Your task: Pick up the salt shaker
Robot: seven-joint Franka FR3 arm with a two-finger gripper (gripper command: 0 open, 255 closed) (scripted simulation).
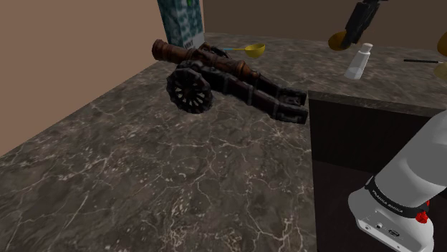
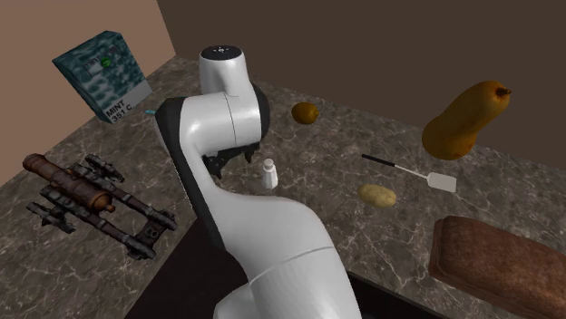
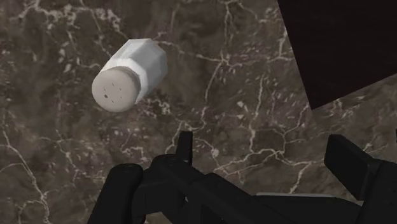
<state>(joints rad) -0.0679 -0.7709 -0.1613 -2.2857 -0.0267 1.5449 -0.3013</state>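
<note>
Over the veined marble counter point(image 3: 63, 178), the pincer point(image 3: 264, 153) gapes near a white faceted salt shaker point(image 3: 130, 75).

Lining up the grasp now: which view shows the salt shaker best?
The wrist view: the salt shaker is large there, holed cap and white body plain, outside the open gripper. The shoulder view shows it small and distant. The second exterior view shows it small, upright, beside the arm.

Open marble countertop point(image 3: 242, 95) on every side of the salt shaker point(image 3: 130, 75), potato point(image 2: 378, 195) and spatula point(image 2: 442, 181) well apart
</note>
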